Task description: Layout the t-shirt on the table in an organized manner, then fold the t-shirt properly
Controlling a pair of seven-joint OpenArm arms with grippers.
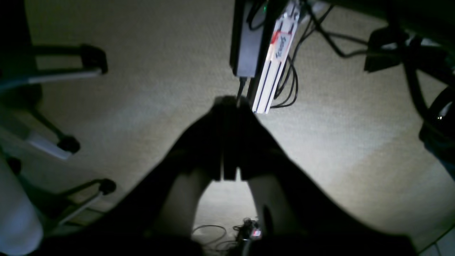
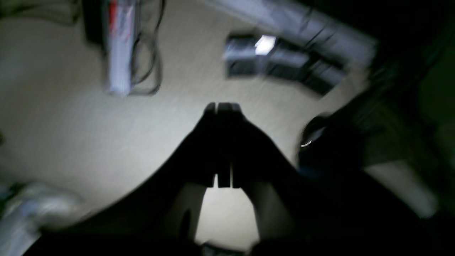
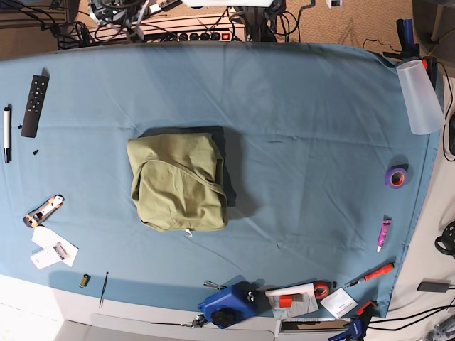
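Blue cloth covers the table (image 3: 320, 142), and the t-shirt (image 3: 178, 182) lies folded into a compact square left of centre, toward nine o'clock. Tape (image 3: 397, 177) sits at three o'clock, a remote (image 3: 35, 105) at ten. Over beige carpet, the left gripper (image 1: 227, 103) and right gripper (image 2: 222, 106) are both closed and empty.

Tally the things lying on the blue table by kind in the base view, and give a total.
T-shirt: 1
Remote: 1
Pens: 2
Tape rolls: 2
Plastic cup: 1
Utility knife: 1
Total: 8, not counting the small clutter along the near edge of the table, too small to sort.
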